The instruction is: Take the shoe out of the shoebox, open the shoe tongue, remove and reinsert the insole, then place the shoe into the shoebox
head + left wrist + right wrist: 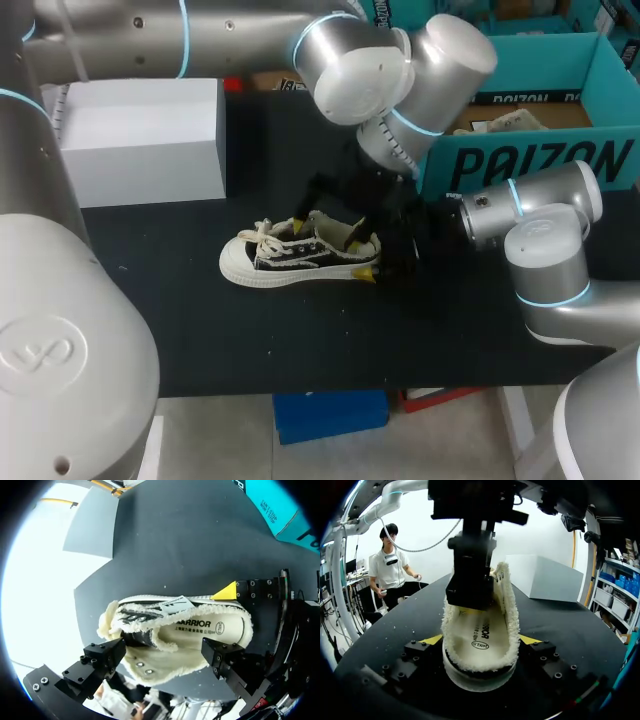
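White box [140,140] stood at 10 o'clock from the canvas shoe [290,258], which lay outside its box on the black desk [300,330], toe toward 9 o'clock. Left gripper [162,647] hung over the shoe's mouth, fingers wide, closed on nothing. Insole [200,626] sat flat inside. Right gripper [481,639] clamped the heel from both sides at 3 o'clock. Teal shoebox [540,160] stood open at 2 o'clock. Judged stage: extraction done, mouth spread; whether the insole was already refitted could not be told; reboxing remained.

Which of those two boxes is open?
The teal shoebox on the right: its top is open, with paper showing inside. The white box shows no opening.
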